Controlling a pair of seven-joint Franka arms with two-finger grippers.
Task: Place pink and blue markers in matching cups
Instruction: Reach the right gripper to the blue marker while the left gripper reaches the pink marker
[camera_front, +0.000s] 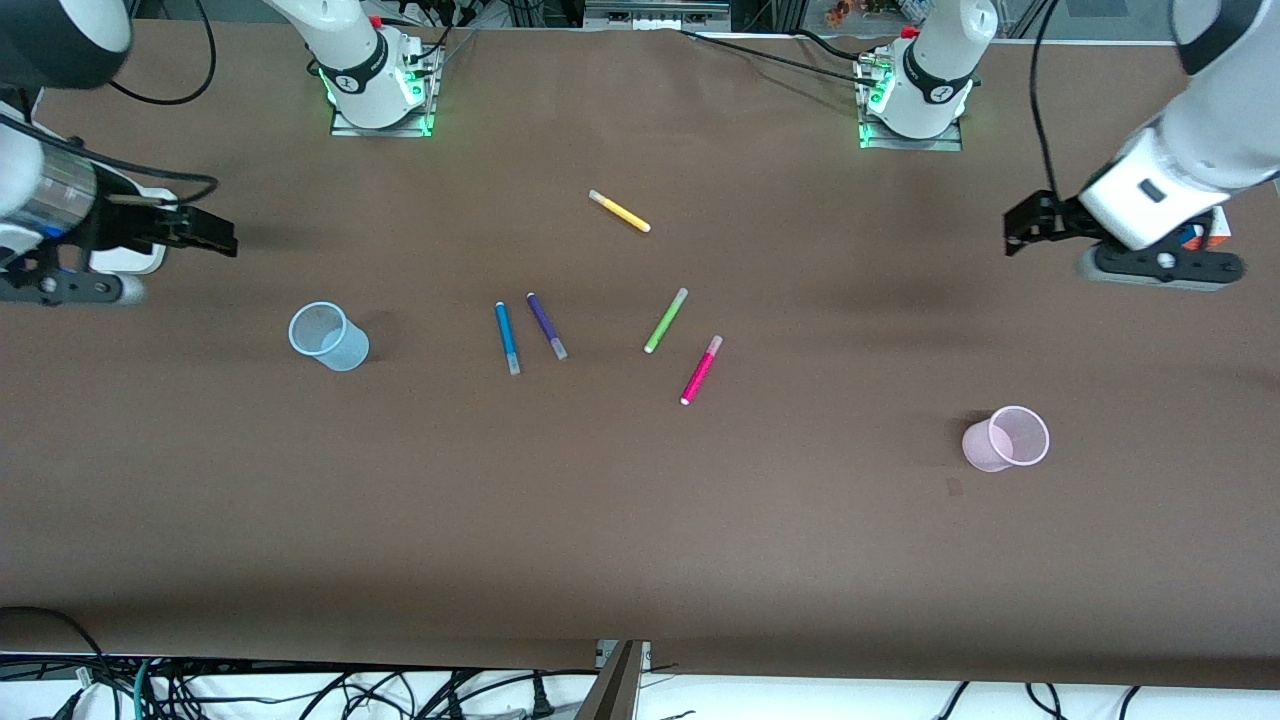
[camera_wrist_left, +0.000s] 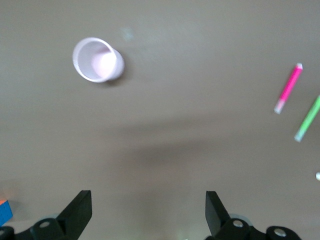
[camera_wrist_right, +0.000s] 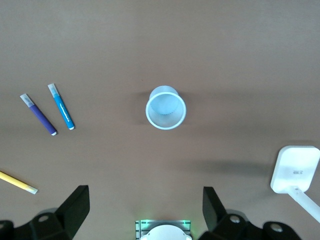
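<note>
Nearest the front camera stands the pink cup (camera_front: 1006, 438), upright on the brown counter (camera_front: 640, 520) toward the left arm's end, with nothing in it. From the pink marker (camera_front: 701, 370) it sits at about four o'clock, well apart. The left end effector (camera_front: 1020, 232) hangs over the counter at that end with its fingers spread wide and holding nothing; the pink cup lies nearer the front camera than the spot beneath it, and the pink marker lies toward the counter's middle.

The right end effector (camera_front: 215, 235) hangs over the other end, fingers also wide and holding nothing. The blue cup (camera_front: 328, 336), upright with nothing in it, stands at roughly five o'clock from it, and the blue marker (camera_front: 507, 337) lies flat at three o'clock from that cup.

Five markers lie on the counter, one of each colour: blue, purple marker (camera_front: 546, 325) just beside it, green marker (camera_front: 665, 320) near the pink, and yellow marker (camera_front: 619, 211) closest to the bases. Cups number two.
</note>
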